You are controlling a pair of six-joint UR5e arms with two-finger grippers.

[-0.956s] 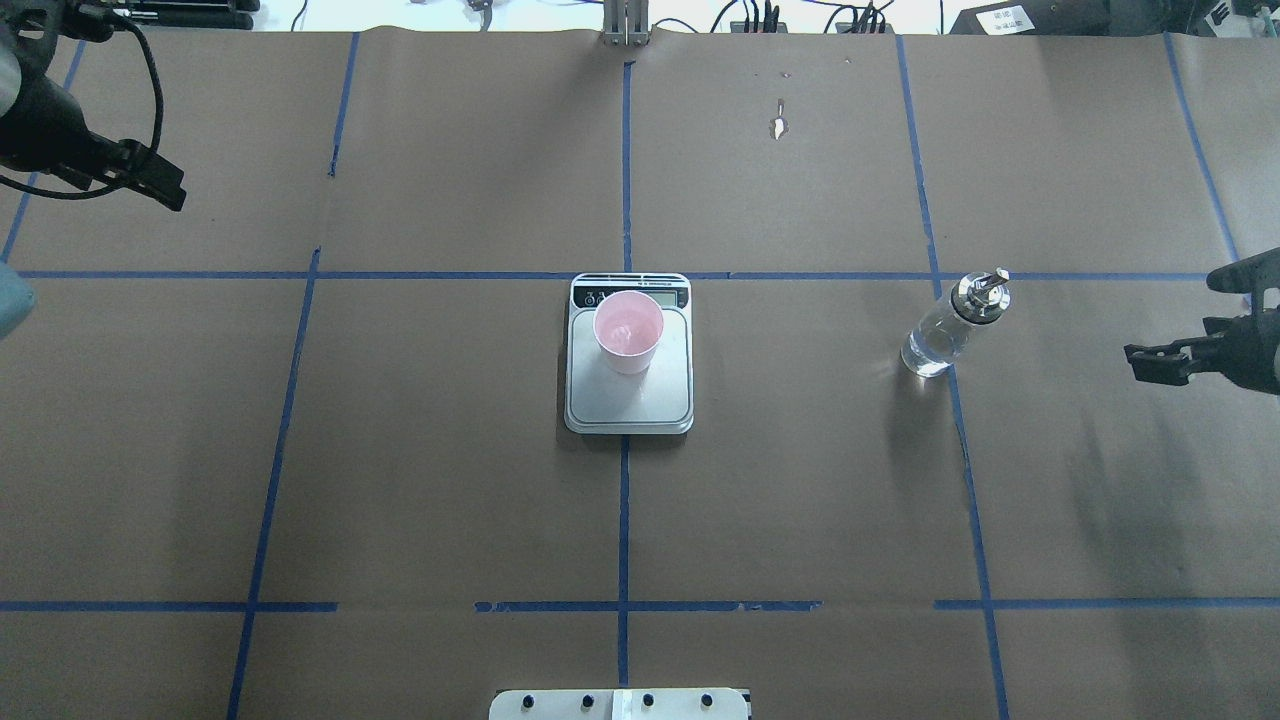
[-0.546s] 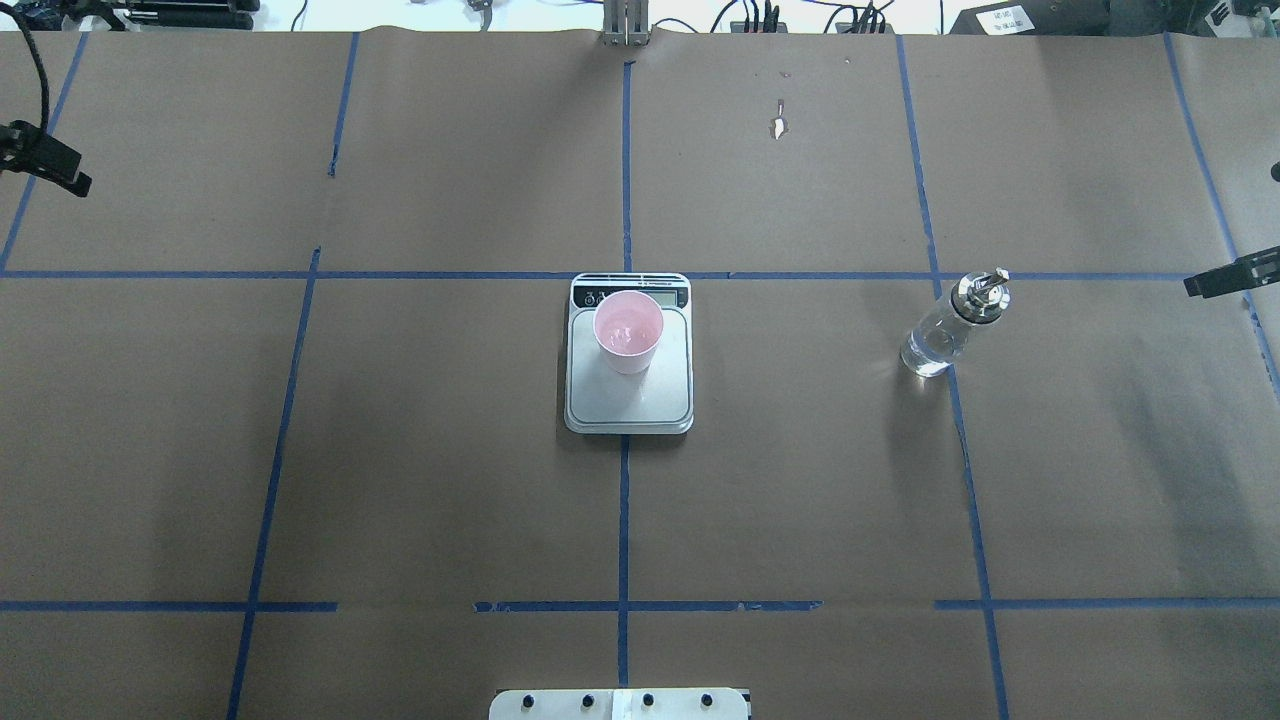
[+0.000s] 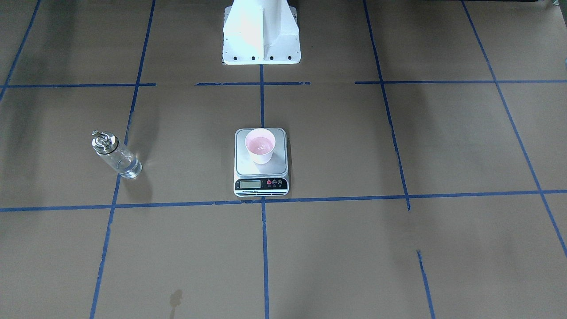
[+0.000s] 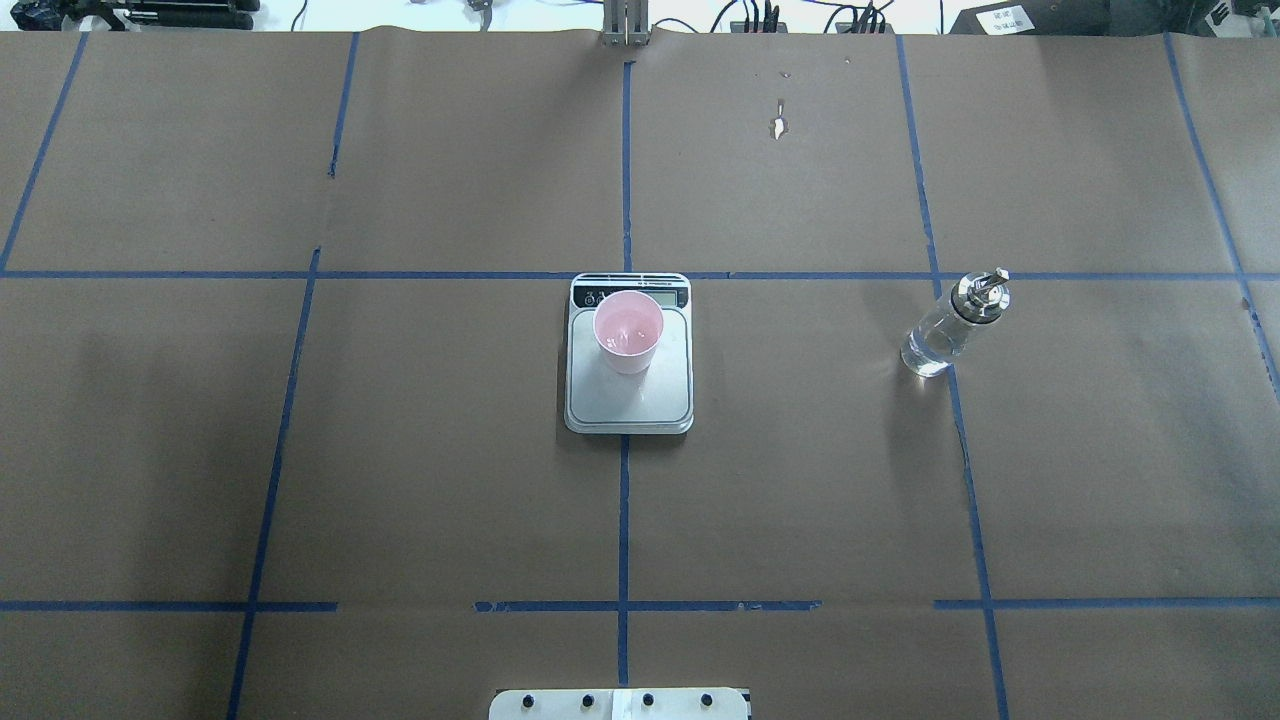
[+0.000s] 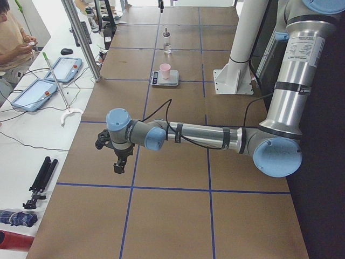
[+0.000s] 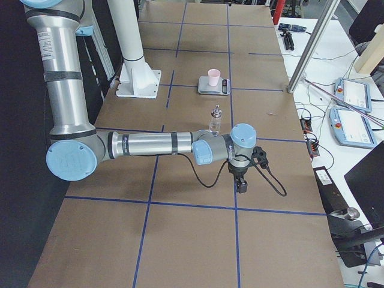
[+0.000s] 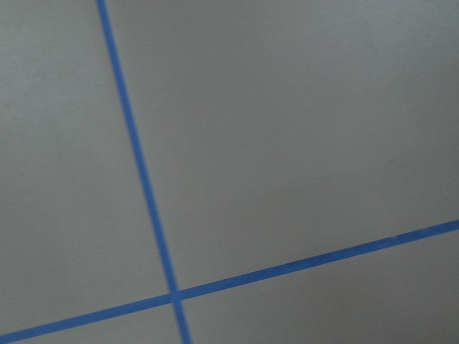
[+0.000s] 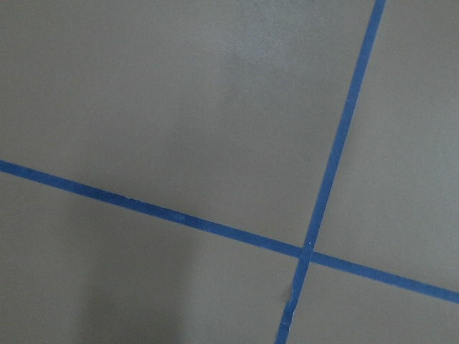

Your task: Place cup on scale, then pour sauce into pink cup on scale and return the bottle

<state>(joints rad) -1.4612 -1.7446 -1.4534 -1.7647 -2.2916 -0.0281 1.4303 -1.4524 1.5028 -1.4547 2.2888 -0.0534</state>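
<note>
The pink cup (image 4: pixel 628 330) stands upright on the far part of the silver scale (image 4: pixel 650 400), with a little clear liquid glinting inside it (image 3: pixel 260 145). The glass bottle (image 4: pixel 940 335) with its silver spout cap stands alone on the table's right, some clear sauce (image 3: pixel 128 167) in its base. Neither gripper shows in the overhead or front views. The left gripper (image 5: pixel 119 164) hangs over the table's left end, far from the scale. The right gripper (image 6: pixel 242 185) hangs beyond the bottle (image 6: pixel 213 120) at the right end. I cannot tell whether either is open or shut.
Brown paper with blue tape lines covers the table. The robot's white base (image 3: pixel 261 31) stands on the near side of the scale. Tablets (image 5: pixel 46 81) and cables lie on the operators' side bench, and an operator (image 5: pixel 13 38) sits there.
Both arms have drawn outward and left the overhead view, the left to the left edge and the right to the right edge. Cup, scale and bottle have not moved.
</note>
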